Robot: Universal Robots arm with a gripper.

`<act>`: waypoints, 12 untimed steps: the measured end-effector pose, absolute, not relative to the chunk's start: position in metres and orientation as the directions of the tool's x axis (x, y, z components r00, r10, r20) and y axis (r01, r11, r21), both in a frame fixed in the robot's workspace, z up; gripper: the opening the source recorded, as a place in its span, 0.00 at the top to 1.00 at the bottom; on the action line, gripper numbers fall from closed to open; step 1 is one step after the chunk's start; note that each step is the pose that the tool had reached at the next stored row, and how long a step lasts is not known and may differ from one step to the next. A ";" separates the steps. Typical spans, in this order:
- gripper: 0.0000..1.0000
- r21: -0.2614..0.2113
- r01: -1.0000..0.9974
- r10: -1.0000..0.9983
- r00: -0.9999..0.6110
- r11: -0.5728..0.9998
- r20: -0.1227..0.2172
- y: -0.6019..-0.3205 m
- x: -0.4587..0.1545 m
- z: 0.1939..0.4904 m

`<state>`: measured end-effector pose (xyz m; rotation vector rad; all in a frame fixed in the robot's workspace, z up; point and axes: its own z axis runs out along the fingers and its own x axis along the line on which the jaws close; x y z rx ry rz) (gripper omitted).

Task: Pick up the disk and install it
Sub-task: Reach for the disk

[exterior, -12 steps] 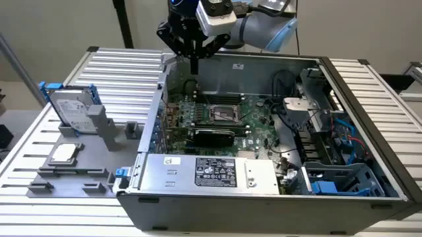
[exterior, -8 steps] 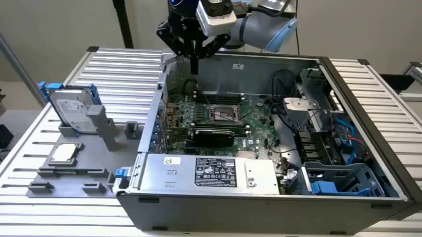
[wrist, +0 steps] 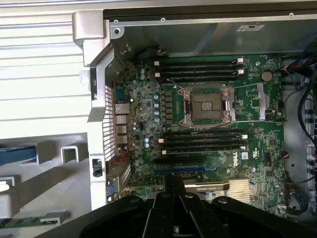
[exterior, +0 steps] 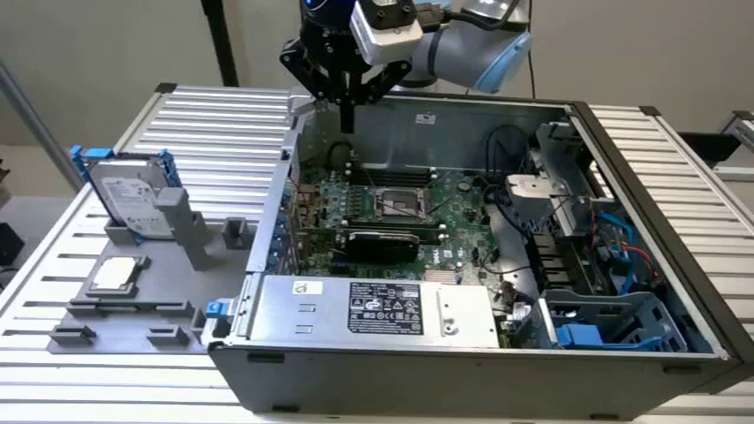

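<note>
The disk (exterior: 132, 196), a silver-grey drive with a white label in a blue carrier, stands on edge in a grey fixture (exterior: 154, 291) on the table at the exterior view's left. My gripper (exterior: 349, 124) hangs above the far left corner of the open computer case (exterior: 471, 371), well away from the disk. Its black fingers are pressed together with nothing between them. In the wrist view the gripper (wrist: 174, 184) points down over the motherboard (wrist: 198, 124), and a blue edge of the disk's carrier (wrist: 17, 154) shows beside the case.
A small square silver chip (exterior: 116, 274) lies on the grey fixture. A grey labelled power-supply box (exterior: 377, 309) sits along the case's near side. A blue-tabbed drive cage (exterior: 606, 322) and cables (exterior: 613, 238) fill the exterior view's right end. The table (exterior: 200, 115) is ribbed metal.
</note>
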<state>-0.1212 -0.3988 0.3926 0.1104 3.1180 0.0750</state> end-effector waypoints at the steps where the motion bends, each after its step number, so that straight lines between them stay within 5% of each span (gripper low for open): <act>1: 1.00 0.049 0.070 0.071 -0.997 0.996 -0.019 -0.399 -0.121 0.393; 12: 1.00 0.049 0.070 0.071 -0.997 0.996 -0.019 -0.398 -0.166 0.392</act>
